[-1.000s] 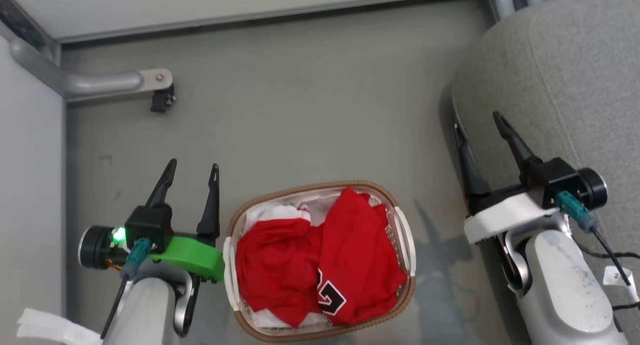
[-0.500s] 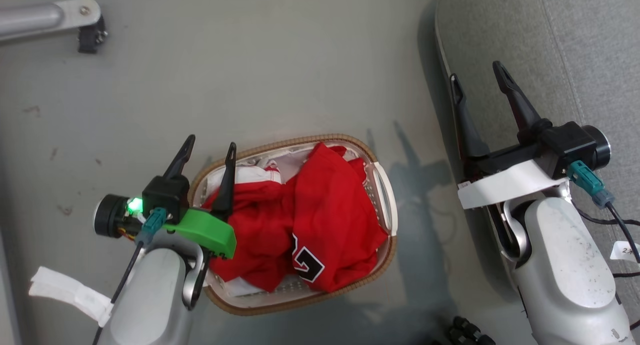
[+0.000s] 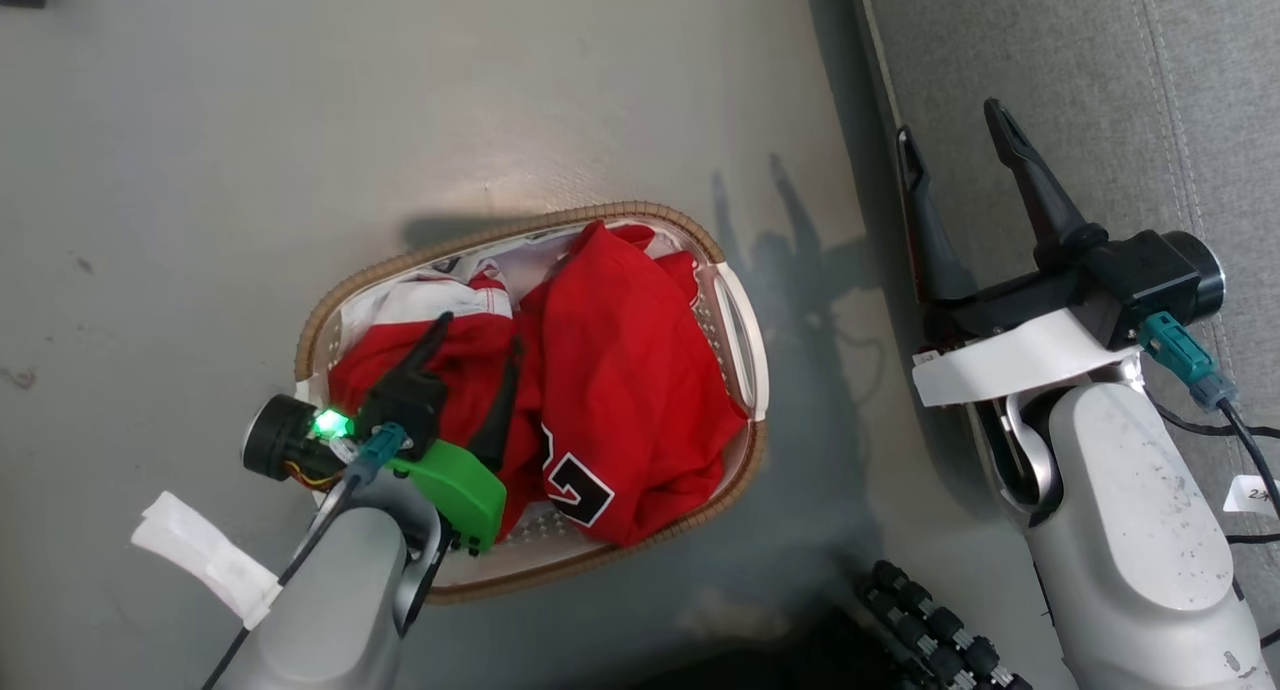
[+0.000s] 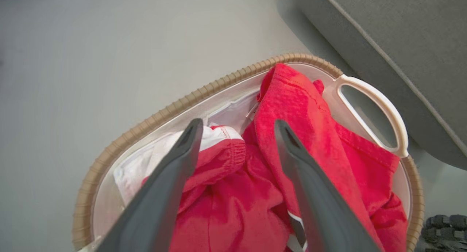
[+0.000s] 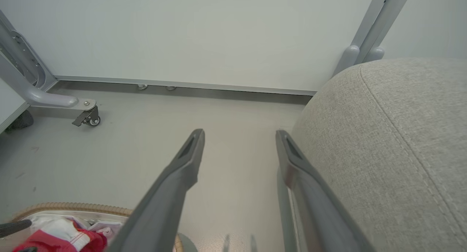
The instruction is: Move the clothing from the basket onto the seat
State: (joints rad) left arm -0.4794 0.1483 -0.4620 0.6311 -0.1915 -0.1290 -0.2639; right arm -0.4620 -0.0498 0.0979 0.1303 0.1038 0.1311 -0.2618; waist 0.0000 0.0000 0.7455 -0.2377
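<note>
Nearest the robot, the left jaws stood wide and empty above the basket (image 3: 610,208). Their tips pointed toward 1 o'clock over the trimmed garment (image 4: 222,155) on the basket's 9 o'clock side. In the left wrist view the two fingers (image 4: 177,160) straddled a bunched red fold, but contact with the cloth could not be made out. All the clothing (image 3: 620,370) lay in the basket, with the piece bearing the black numeral (image 3: 578,482) heaped on the 3 o'clock side.

Farther out, at the basket's 3 o'clock and well apart from it, the right jaws hung wide and empty at the edge of the seat (image 3: 1080,60). No garment lay on the visible part of the seat.

The step in hand looked like the reach for the first garment, with nothing moved yet. The next move called for sinking onto that fold and closing on red cloth alone. The garment then had to clear the rim and travel toward 2 o'clock to the seat.

A second before, the left jaws had stood outside the rim at the basket's 9 o'clock, and half a second before they crossed it. The head camera had dipped meanwhile, shifting the whole view. The clothing's heap and both openings looked unchanged, but the right jaws had come lower.
</note>
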